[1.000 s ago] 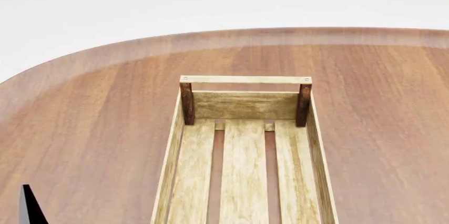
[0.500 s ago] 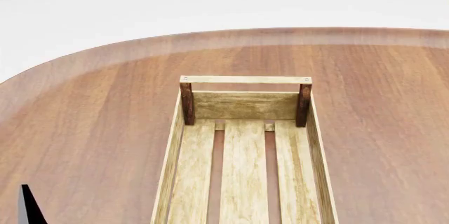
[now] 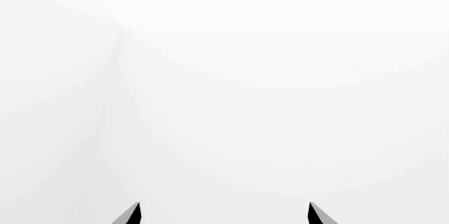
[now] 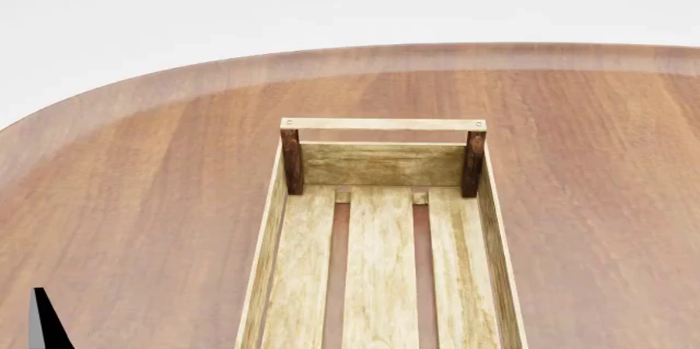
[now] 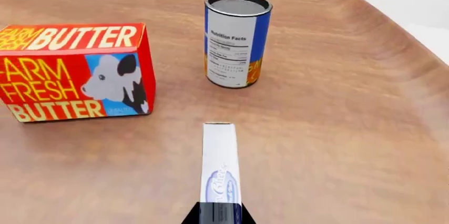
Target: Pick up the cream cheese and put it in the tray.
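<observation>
In the right wrist view the cream cheese (image 5: 220, 161), a thin white-and-pale-blue box seen edge-on, sticks out from my right gripper (image 5: 218, 209), which is shut on its near end over the brown table. The tray (image 4: 383, 165), a long light-wood crate with dark corner posts, lies in the middle of the head view with nothing in it. My left gripper (image 3: 224, 212) is open, its two dark tips wide apart with only white wall ahead. One black left fingertip (image 4: 44, 324) shows at the head view's lower left. The right gripper is outside the head view.
A red-orange butter box (image 5: 75, 71) and a blue-and-orange can (image 5: 236, 40) stand on the round wooden table (image 5: 350, 129) beyond the held box. The table's curved edge (image 4: 164, 79) runs behind the tray.
</observation>
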Available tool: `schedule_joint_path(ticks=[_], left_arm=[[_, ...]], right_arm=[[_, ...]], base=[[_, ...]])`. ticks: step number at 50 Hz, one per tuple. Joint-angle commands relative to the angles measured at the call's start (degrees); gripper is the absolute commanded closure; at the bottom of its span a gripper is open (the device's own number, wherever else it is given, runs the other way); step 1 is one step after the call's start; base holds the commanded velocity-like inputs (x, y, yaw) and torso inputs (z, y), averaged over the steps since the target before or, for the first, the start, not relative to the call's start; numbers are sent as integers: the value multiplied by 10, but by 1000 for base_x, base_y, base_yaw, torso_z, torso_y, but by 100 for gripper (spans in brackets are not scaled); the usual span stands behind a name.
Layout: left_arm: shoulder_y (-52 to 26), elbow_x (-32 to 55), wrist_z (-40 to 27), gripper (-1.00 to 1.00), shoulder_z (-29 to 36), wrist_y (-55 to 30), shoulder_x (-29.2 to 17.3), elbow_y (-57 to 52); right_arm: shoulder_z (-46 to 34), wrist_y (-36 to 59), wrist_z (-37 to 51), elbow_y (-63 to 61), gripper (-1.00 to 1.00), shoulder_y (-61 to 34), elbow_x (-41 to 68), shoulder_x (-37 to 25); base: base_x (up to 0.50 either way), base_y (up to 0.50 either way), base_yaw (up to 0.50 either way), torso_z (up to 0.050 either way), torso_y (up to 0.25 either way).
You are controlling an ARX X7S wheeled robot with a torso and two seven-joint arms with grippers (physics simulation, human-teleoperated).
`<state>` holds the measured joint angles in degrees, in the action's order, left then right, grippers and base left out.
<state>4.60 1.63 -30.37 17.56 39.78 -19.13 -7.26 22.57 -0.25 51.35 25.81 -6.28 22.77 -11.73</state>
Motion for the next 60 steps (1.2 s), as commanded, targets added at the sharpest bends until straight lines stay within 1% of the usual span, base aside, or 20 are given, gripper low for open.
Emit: schedule_joint_path(ticks=[1, 10, 16, 26, 36, 38, 45, 51, 60], left_arm=[[-1, 1, -2, -100, 1, 0, -1, 0], [1, 2, -4, -100, 1, 1, -3, 1], [3, 3, -7, -100, 0, 1, -5, -3], [2, 1, -8, -100, 0, 0, -6, -5], [0, 4, -10, -100, 1, 4, -7, 2], [1, 3, -11, -100, 1, 5, -7, 1], [0, 4, -12, -100, 1, 4, -8, 2], [0, 5, -12, -100, 2, 4, -9, 0], [0, 5, -13, -100, 2, 1, -11, -5]], right_arm=[[-17, 33, 20, -170, 100, 63, -17, 7], [-35, 27, 36, -230, 100, 87, -47, 7], [-41, 15, 33, -249, 100, 96, -54, 5], [-75, 2, 35, -266, 100, 90, -102, -7], [-125, 18, 3, -279, 100, 57, -131, -34], [-137, 27, -18, -290, 100, 49, -124, -44], [-161, 74, -34, -325, 100, 23, -134, -70], [-190, 83, -70, -325, 100, -5, -132, -84], [-230, 113, -97, -315, 100, -45, -144, -97]], base=[[0, 0, 0, 0, 0], [0, 0, 0, 0, 0], [0, 0, 0, 0, 0], [0, 0, 0, 0, 0], [1, 0, 0, 0, 1], [0, 0, 0, 0, 0], [0, 0, 0, 0, 0], [0, 0, 0, 0, 0], [0, 0, 0, 0, 1]])
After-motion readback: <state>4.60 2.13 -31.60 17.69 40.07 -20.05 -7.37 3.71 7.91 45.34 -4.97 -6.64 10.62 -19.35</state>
